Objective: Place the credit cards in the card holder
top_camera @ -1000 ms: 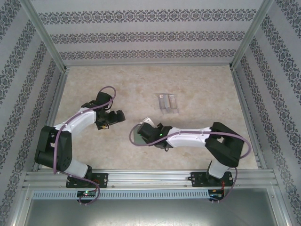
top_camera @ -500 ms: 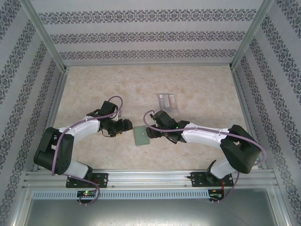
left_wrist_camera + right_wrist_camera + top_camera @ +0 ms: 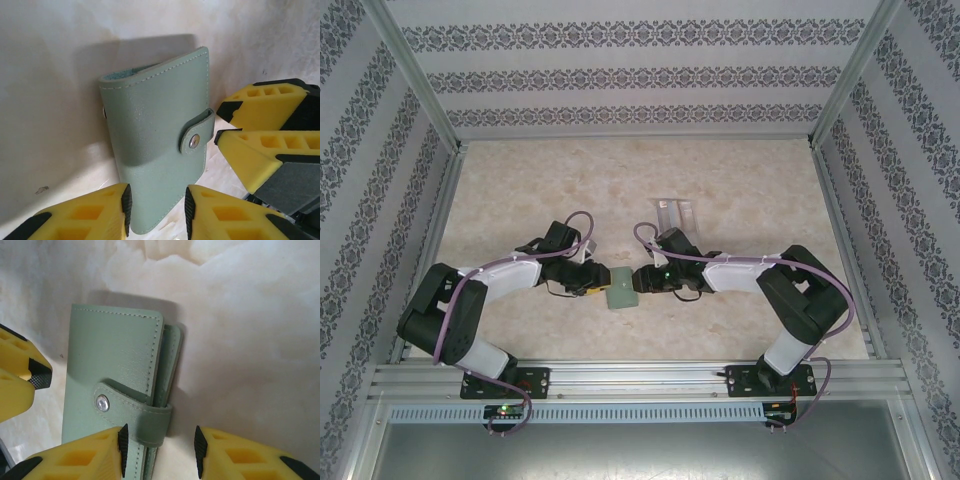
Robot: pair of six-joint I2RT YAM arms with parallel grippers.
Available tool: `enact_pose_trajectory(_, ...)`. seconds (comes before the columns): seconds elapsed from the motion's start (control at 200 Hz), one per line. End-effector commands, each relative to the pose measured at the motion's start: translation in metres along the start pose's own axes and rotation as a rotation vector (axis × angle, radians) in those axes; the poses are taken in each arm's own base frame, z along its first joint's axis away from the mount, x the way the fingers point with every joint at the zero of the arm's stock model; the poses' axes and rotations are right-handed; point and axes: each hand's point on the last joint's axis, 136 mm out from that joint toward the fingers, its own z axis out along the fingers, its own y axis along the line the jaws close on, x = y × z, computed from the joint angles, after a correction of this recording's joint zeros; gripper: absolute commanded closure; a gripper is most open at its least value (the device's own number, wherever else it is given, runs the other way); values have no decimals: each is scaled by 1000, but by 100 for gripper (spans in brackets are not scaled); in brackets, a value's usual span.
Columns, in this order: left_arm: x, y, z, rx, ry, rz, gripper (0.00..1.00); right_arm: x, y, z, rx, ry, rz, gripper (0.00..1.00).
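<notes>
Credit cards [image 3: 677, 214]: pale thin rectangles lying flat on the table [image 3: 520, 180], side by side, beyond the right arm [image 3: 760, 272] and clear of both hands; colours and marks not resolved.

Card holder [image 3: 621, 286]: sage-green, stitched edges, folded shut; strap with metal snap [image 3: 194, 141] fastened across the cover; laid flat on the marbled table near its middle, nearer the arm bases than the cards and apart from them.

Left hand [image 3: 595, 282]: brought in from the left at table height; in the left wrist view its yellow fingers [image 3: 90, 212] are moderately parted, with the near end of the card holder [image 3: 160, 135] lying in the gap; contact with the pads cannot be told.

Right hand [image 3: 642, 280]: brought in from the right, facing the left hand across the card holder; in the right wrist view its fingers [image 3: 250, 455] are parted fairly wide, the strap end of the card holder [image 3: 115, 385] between them, one finger overlapping the cover; nothing is gripped.

Both arms lie low and bent inward; the walls [image 3: 640, 70] are patterned.
</notes>
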Motion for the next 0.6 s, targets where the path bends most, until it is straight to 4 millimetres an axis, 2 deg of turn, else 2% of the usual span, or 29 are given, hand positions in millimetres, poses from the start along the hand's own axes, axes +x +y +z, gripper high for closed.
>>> enact_pose_trajectory(0.0, 5, 4, 2, -9, -6, -1, 62, 4, 10, 4, -54, 12, 10, 59)
enact_pose_trajectory(0.215, 0, 7, 16, 18, 10, -19, 63, 7, 12, 11, -71, 29, 12, 61)
enact_pose_trajectory(0.475, -6, -2, 24, 81, 17, -25, 62, 9, 13, 17, -88, 49, 21, 62)
enact_pose_trajectory(0.595, -5, -5, 27, 107, 36, -22, 62, 10, 15, 23, -95, 62, 13, 67)
